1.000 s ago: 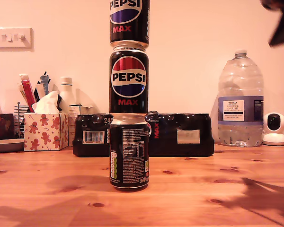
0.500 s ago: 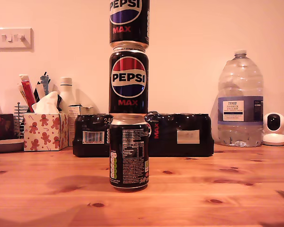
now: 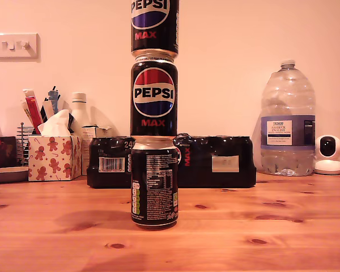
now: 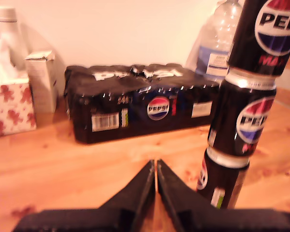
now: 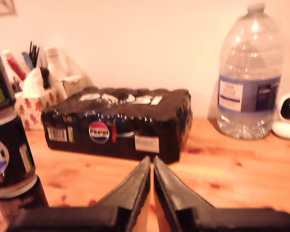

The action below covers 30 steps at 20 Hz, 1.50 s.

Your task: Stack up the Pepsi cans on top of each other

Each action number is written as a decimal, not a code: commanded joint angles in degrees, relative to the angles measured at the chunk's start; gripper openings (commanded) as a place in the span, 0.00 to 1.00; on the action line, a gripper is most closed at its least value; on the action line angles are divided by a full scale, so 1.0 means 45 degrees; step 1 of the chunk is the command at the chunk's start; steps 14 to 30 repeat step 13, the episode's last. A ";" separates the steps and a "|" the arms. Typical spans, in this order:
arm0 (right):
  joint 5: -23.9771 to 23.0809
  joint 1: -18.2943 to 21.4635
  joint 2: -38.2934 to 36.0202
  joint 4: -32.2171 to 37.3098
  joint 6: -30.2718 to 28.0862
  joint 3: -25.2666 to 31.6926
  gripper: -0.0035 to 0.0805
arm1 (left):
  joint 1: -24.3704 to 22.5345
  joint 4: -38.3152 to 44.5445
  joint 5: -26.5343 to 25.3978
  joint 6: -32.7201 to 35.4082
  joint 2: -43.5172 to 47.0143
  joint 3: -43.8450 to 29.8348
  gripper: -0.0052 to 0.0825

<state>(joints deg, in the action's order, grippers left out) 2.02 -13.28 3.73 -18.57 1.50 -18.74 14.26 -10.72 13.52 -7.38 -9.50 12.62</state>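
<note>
Three black Pepsi Max cans stand in one upright column on the wooden table (image 3: pixel 260 238). The bottom can (image 3: pixel 154 184) shows its white text side, the middle can (image 3: pixel 153 96) shows the globe logo, and the top can (image 3: pixel 154 25) is cut off by the frame. The same stack (image 4: pixel 241 116) appears in the first wrist view, and its lower cans (image 5: pixel 7 159) in the second wrist view. My first gripper (image 4: pixel 155 166) is shut and empty, apart from the stack. My second gripper (image 5: pixel 152 162) is also shut and empty. Neither arm shows in the exterior view.
A black shrink-wrapped multipack (image 3: pixel 215 161) lies behind the stack. A big clear water bottle (image 3: pixel 288 122) and a small white camera (image 3: pixel 329 154) stand at the exterior view's right. A gingerbread tissue box (image 3: pixel 54 156), bottles and a utensil holder stand at its left.
A dark arm at the exterior view's top right one second ago has left the picture, and its shadow on the table has gone. The cans have not moved.
</note>
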 commanded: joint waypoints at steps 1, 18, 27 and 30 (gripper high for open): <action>-0.0005 -0.0083 0.0078 -0.0481 0.0044 0.0058 0.03 | 0.0024 -0.0287 0.0024 -0.0034 -0.0019 -0.0253 0.04; -0.0005 -0.0083 0.0078 -0.4410 0.0039 0.0063 0.03 | 0.0024 -0.3895 0.0024 -0.0034 -0.0034 -0.0253 0.04; -0.0005 -0.0083 0.0078 -0.4410 0.0039 0.0063 0.03 | 0.0024 -0.3895 0.0024 -0.0034 -0.0034 -0.0253 0.04; -0.0005 -0.0083 0.0078 -0.4410 0.0039 0.0063 0.03 | 0.0024 -0.3895 0.0024 -0.0034 -0.0034 -0.0253 0.04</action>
